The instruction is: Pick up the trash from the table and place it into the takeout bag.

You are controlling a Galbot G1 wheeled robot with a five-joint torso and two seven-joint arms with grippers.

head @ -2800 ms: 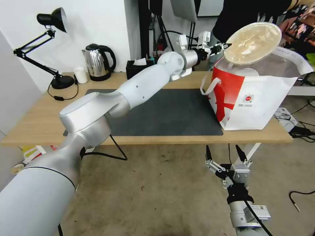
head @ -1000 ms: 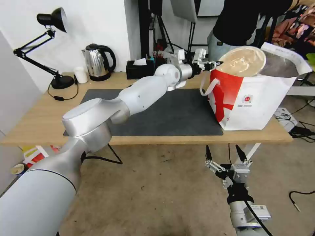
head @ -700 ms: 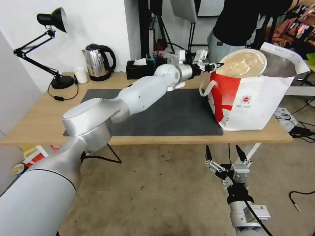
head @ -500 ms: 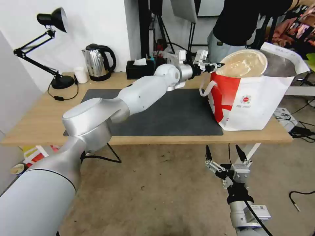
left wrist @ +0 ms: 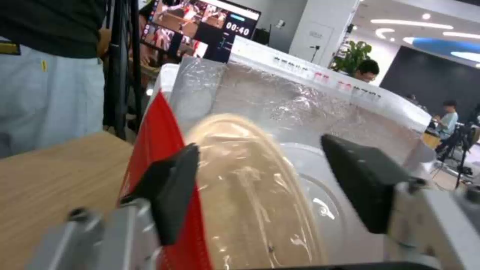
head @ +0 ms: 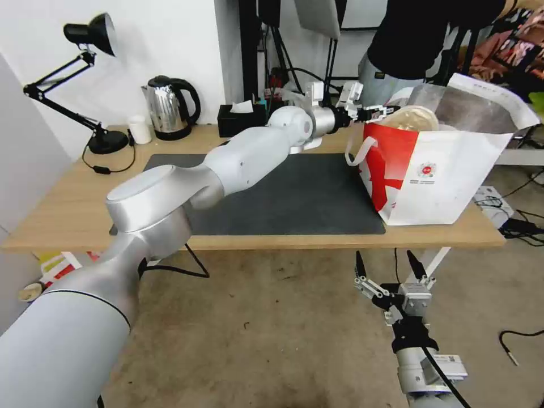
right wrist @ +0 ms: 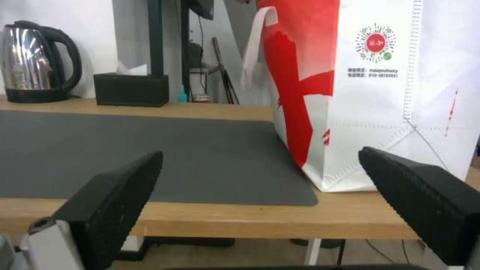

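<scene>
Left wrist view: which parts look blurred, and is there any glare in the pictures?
In the left wrist view the beige bowl inside the takeout bag is smeared, and so are the left end effector fingers close to the lens; the foil lining glints. In the head view the kettle carries bright reflections. The right wrist view looks evenly lit, its near fingers soft.

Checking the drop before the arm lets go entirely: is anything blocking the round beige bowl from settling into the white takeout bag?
Nothing visible blocks it. The round beige bowl already sits inside the white-and-red takeout bag, tilted over a white lid. The left gripper is open at the bag's rim; the right gripper hangs below the light-wood table.
</scene>
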